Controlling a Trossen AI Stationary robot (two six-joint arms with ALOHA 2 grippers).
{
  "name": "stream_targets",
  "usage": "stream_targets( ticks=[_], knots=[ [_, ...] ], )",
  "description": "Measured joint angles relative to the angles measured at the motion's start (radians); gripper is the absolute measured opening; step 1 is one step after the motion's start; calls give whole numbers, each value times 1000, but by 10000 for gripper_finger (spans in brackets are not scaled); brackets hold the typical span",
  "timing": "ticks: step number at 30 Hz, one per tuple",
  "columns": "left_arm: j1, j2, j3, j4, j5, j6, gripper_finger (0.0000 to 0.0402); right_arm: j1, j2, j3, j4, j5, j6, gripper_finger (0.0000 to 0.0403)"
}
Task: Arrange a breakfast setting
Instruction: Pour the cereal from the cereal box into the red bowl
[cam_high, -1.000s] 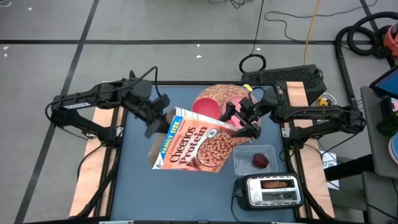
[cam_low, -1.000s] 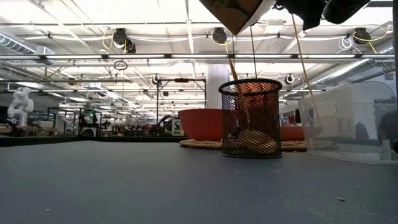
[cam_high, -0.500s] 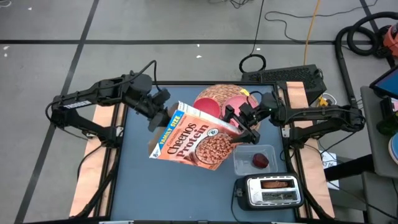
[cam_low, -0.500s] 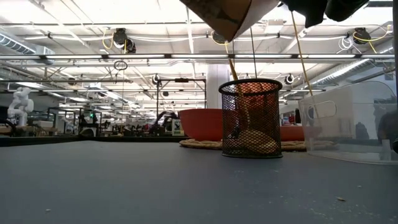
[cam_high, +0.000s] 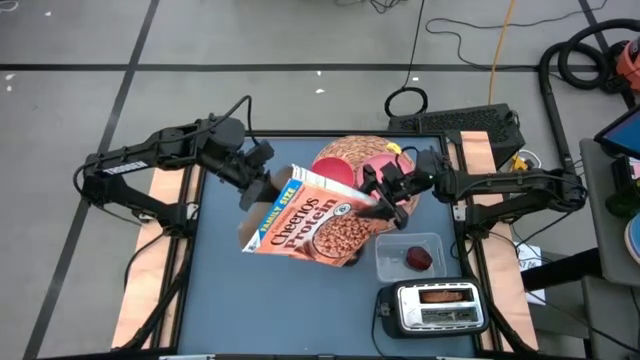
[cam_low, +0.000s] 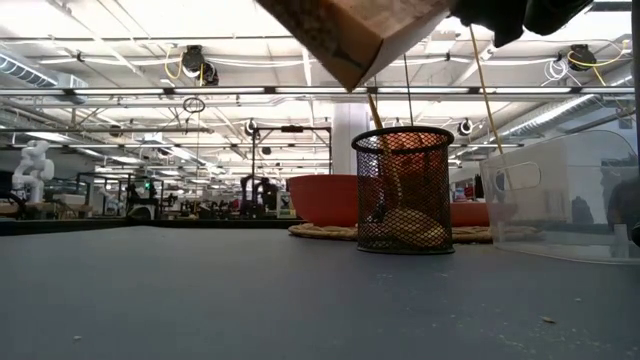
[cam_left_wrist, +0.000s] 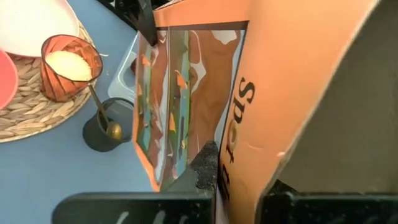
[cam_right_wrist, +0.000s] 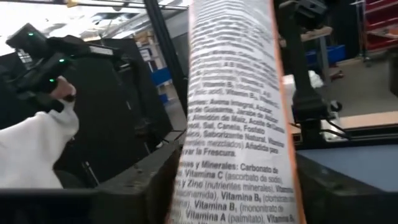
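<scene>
A: Entry, left gripper (cam_high: 262, 187). Fingers fully closed, clamped on the end of the orange-brown cereal box (cam_high: 305, 222), which hangs tilted above the table (cam_high: 215, 290) near its middle. In the left wrist view one dark finger (cam_left_wrist: 202, 167) lies against the box's printed face, so the grip is confirmed.

B: Right gripper (cam_high: 385, 200)?

A: It sits at the box's opposite end, next to the clear plastic tub (cam_high: 410, 257). In the right wrist view the box's narrow side panel (cam_right_wrist: 239, 124), the one with the small print, stands between the two dark fingers. Jaws about halfway apart. Whether the pads press on the cardboard I cannot tell.

B: What does the overhead give that the others miss?

A: Layout. Round woven wicker mat (cam_high: 345, 153) at the far middle of the table, with the pink bowl (cam_high: 332, 173) and pink plate (cam_high: 380, 166) on it, both partly covered by the box. Dark red fruit (cam_high: 417, 259) inside the tub. Silver toaster (cam_high: 437, 307) at the near edge, browned round bread (cam_high: 447, 296) in its slot.

B: And the low camera?

A: Only a corner of the box (cam_low: 350, 30) at the top edge, well clear of the tabletop. It also shows a black mesh cup (cam_low: 403, 189) standing in front of the mat (cam_low: 320, 231) and bowl (cam_low: 320, 200), which the overhead hides under the box. The left wrist view adds a small amber glass (cam_left_wrist: 69, 67) on the mat's (cam_left_wrist: 34, 109) rim.
</scene>
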Motion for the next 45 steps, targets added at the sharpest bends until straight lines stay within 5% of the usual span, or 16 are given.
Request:
stream_targets(
  ticks=[10,25,45],
  knots=[
    [0,0,0,-1,-2,31,5,-1,0,0,-11,61,-2,121],
    [10,-2,1,-4,-52,100,110,-2,-2,0,-7,61,-8,106],
    [84,-225,1,-27,-43,207,115,-21,-2,0,61,60,1,63]
  ],
)
